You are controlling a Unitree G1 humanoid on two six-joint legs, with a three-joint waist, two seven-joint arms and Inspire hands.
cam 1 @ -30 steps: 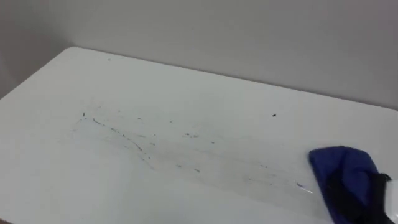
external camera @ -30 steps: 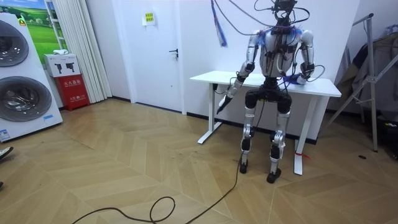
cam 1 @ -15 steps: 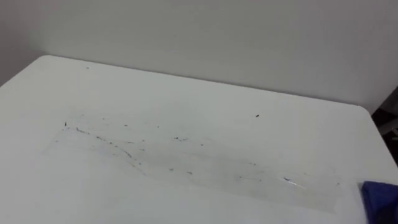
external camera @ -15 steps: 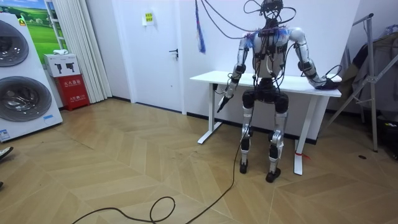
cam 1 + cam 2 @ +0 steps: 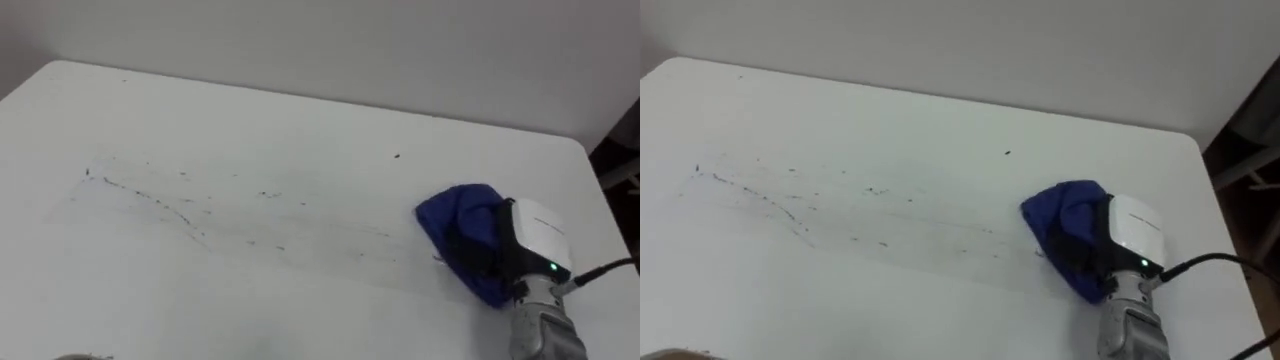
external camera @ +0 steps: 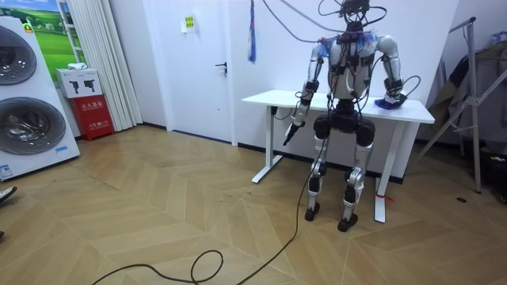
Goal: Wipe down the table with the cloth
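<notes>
Standing upright at the front edge of a white tabletop (image 5: 250, 120), facing the wall. Bearing no print on the work surface itself. Showing, in the room view, a small yellow sign (image 6: 189, 23) on the door (image 6: 202, 71) and pale markings on a red box (image 6: 93, 111) next to the washing machines (image 6: 24, 103), all too small to read. Holding the right hand (image 5: 532, 238) forward from the lower right, white back uppermost with a small green light lit, laid on a bunched blue cloth (image 5: 452, 222) on the right part of the tabletop, at the right end of a faint streak of dark specks (image 5: 180, 210). Cannot tell whether its fingers lie flat on the cloth or curl into it. Hanging the left hand (image 6: 294, 129) below the tabletop's front edge, fingers straight, touching nothing.
</notes>
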